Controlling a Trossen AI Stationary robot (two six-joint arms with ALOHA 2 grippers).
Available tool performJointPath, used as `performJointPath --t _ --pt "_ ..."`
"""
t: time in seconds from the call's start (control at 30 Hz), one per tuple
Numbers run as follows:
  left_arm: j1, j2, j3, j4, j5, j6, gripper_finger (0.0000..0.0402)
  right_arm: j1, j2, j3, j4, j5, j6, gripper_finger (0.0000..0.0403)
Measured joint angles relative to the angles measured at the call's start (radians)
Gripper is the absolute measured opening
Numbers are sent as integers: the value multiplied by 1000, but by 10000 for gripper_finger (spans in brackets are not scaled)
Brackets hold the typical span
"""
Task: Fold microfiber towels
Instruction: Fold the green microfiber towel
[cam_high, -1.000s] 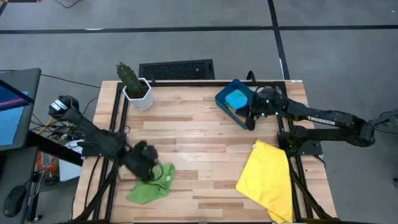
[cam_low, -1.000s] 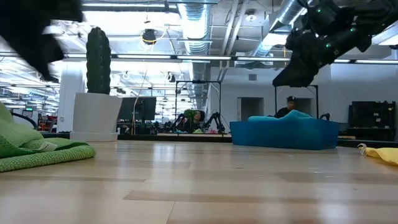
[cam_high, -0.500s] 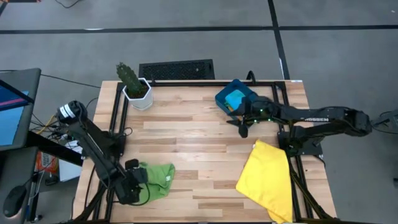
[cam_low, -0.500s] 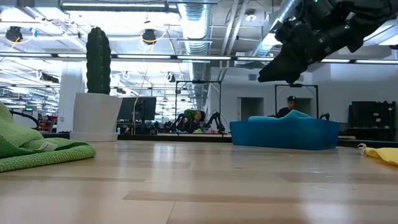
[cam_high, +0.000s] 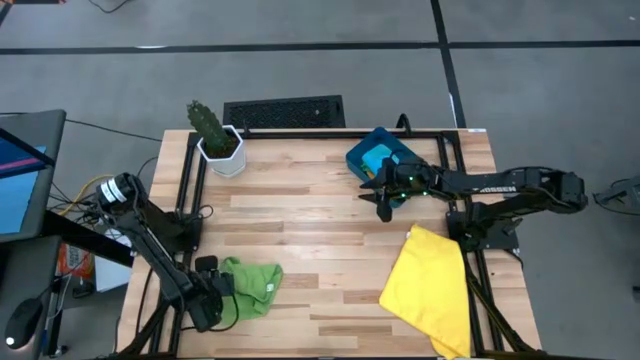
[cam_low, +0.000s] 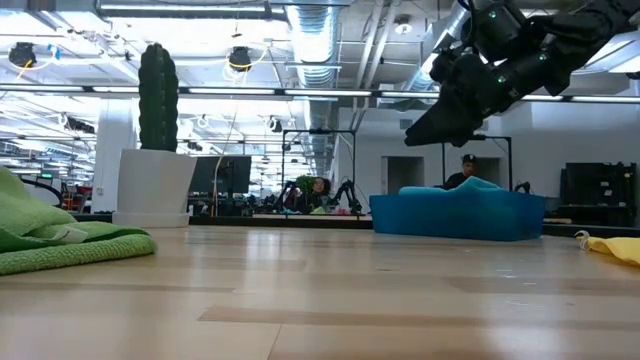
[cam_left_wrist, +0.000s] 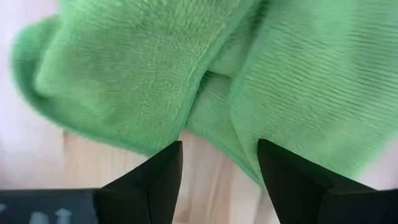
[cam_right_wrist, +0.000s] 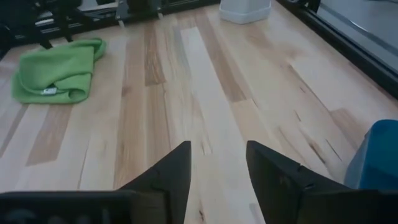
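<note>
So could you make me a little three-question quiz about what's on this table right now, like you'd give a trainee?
1. True or false: the left gripper is clamped on the green towel.
2. What lies in the teal bin? A) a blue towel B) a cactus C) nothing
3. Fill in: the yellow towel lies nearest the ___ arm.

Key:
1. False; its fingers stand open just short of the towel.
2. A, the blue towel.
3. Right; the right gripper hangs open above bare wood.

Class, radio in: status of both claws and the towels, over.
Left claw open at crumpled green microfiber towel, nothing held. Right claw open, empty, above bare wood near dark teal plastic bin. Large yellow towel untouched. Nothing in the way.
</note>
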Motion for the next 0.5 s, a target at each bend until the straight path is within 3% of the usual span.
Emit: performJointPath --t 0.2,0.37,0.5 --pt "-11 -14 76 -174 -92 39 201 0 -1 0 2 -2 0 173" --pt "-27 -15 69 -182 -214 107 201 0 -1 0 -1 -4 0 173" --pt "-26 -15 40 -158 -216 148 201 0 -1 0 -6 -4 10 172"
